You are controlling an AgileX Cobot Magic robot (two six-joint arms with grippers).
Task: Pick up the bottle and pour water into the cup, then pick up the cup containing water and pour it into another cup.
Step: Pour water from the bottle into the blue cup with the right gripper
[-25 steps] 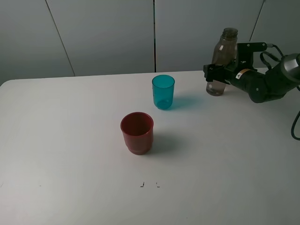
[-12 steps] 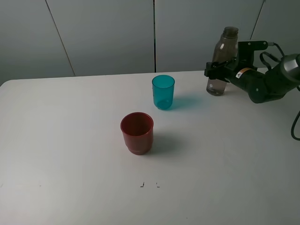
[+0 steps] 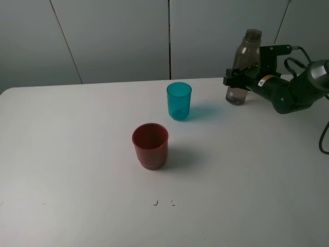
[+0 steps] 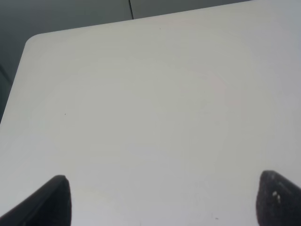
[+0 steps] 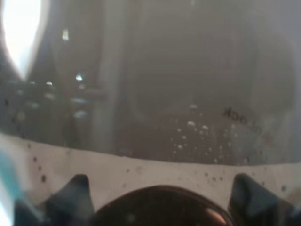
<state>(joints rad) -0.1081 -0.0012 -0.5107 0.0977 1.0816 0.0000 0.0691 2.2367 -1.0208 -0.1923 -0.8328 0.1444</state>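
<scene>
My right gripper (image 3: 238,77) is closed around the waist of the tall, slim, smoky grey-brown translucent plastic bottle (image 3: 247,53). The bottle is upright, with its base on or just above the white table (image 3: 77,154); I cannot tell which. Taking the small translucent teal-blue plastic tumbler (image 3: 179,101) as my mark, the bottle is to the right of the tumbler and a little further back, well apart from it and close to the table's far edge. In my right wrist camera the bottle's murky wall fills nearly the whole picture, speckled with small droplets, with my two dark fingertips on either side of it. The wide, opaque dark red plastic cup (image 3: 150,145) stands in front of the tumbler and slightly to its left, near but not touching. My left gripper (image 4: 162,201) is spread wide over bare tabletop near a rounded corner, holding nothing. I cannot place it relative to the tumbler, since the high camera does not show it.
</scene>
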